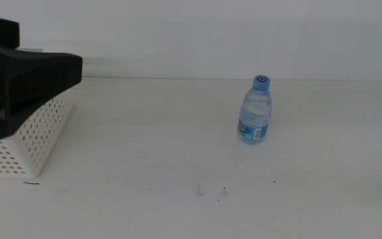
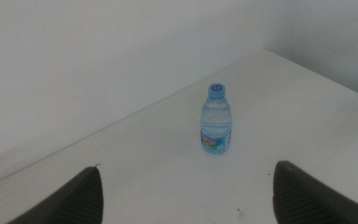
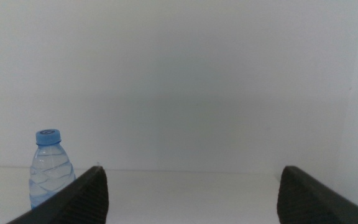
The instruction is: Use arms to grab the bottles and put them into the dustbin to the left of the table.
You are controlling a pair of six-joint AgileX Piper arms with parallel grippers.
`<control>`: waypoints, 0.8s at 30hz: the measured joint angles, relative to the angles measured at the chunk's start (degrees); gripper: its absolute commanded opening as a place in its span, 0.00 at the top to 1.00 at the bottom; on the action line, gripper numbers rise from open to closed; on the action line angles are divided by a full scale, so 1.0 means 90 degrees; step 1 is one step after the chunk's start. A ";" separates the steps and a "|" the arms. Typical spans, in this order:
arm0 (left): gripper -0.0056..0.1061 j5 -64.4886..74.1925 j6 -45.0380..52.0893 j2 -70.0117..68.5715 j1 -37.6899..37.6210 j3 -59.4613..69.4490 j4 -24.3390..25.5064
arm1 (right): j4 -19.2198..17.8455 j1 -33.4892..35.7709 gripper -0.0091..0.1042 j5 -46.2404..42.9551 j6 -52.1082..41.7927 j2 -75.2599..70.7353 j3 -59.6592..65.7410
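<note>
- Clear ribbed plastic forms the small water bottle (image 1: pixel 255 111), rounded, capped in blue, with a blue printed label low on its body; it stands upright on the counter (image 1: pixel 178 146), nearer the far edge and the right edge than the left
- White perforated plastic makes up the dustbin (image 1: pixel 28 136), a boxy basket at the counter's left edge, well apart from the bottle
- Matte black and blocky, the left claw (image 1: pixel 28 76) hangs above the dustbin; its jaws stand wide apart, gripping nothing
- Dark too, the right claw (image 3: pixel 191 193) has jaws spread wide, empty; it does not show in the middle view
- Smooth white counter surface, a few dark specks near the front edge
</note>
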 measured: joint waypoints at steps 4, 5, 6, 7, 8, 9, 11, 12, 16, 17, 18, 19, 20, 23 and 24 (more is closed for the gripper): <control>0.11 0.0000 0.0000 0.0000 0.0000 0.0012 0.0000 | -0.0588 0.0000 0.20 -0.1315 0.0600 0.1722 0.0000; 0.11 0.0000 0.0000 0.0000 0.0000 0.0012 0.0000 | -0.1021 -0.0011 0.20 -0.1730 0.0866 0.2284 0.0000; 0.11 0.0000 0.0000 0.0000 0.0000 0.0012 0.0000 | -0.1459 -0.0011 0.20 -0.2040 0.1092 0.2757 -0.0032; 0.11 0.0000 0.0000 0.0000 0.0000 0.0012 0.0000 | -0.2064 -0.0025 0.20 -0.2404 0.1377 0.3362 -0.0113; 0.11 0.0000 0.0000 0.0000 0.0000 0.0012 0.0000 | -0.2675 -0.0024 0.20 -0.2802 0.1645 0.3974 -0.0242; 0.11 0.0000 0.0000 0.0000 0.0000 0.0012 0.0000 | -0.3107 -0.0024 0.20 -0.3244 0.1898 0.4454 -0.0402; 0.11 0.0000 0.0000 0.0000 0.0000 0.0012 0.0000 | -0.3837 -0.0024 0.20 -0.4185 0.2317 0.5616 -0.0750; 0.11 0.0000 0.0000 0.0000 0.0000 0.0012 0.0000 | -0.4014 -0.0024 0.20 -0.4557 0.2454 0.6173 -0.0880; 0.11 0.0000 0.0000 0.0000 0.0000 0.0012 0.0000 | -0.4124 -0.0024 0.20 -0.6013 0.2880 0.7978 -0.1353; 0.11 0.0000 0.0000 0.0000 0.0000 0.0012 0.0000 | -0.4027 -0.0024 0.20 -0.6289 0.2928 0.8341 -0.1433; 0.11 0.0000 0.0000 0.0000 0.0000 0.0012 0.0000 | -0.3956 -0.0024 0.20 -0.6545 0.2974 0.8605 -0.1510; 0.11 -0.0024 0.0000 0.0000 0.0000 0.0012 0.0000 | -0.3828 -0.0024 0.20 -0.6719 0.3007 0.8896 -0.1591; 0.11 -0.0026 0.0000 0.0000 0.0000 0.0012 0.0000 | -0.3686 -0.0024 0.20 -0.6784 0.3034 0.9136 -0.1681; 0.11 -0.0054 0.0000 0.0000 0.0000 0.0012 0.0000 | -0.3481 -0.0024 0.20 -0.6829 0.3101 0.9537 -0.1943; 0.11 -0.0054 0.0000 0.0000 0.0000 0.0012 0.0000 | -0.3464 -0.0024 0.20 -0.6811 0.3113 0.9601 -0.2009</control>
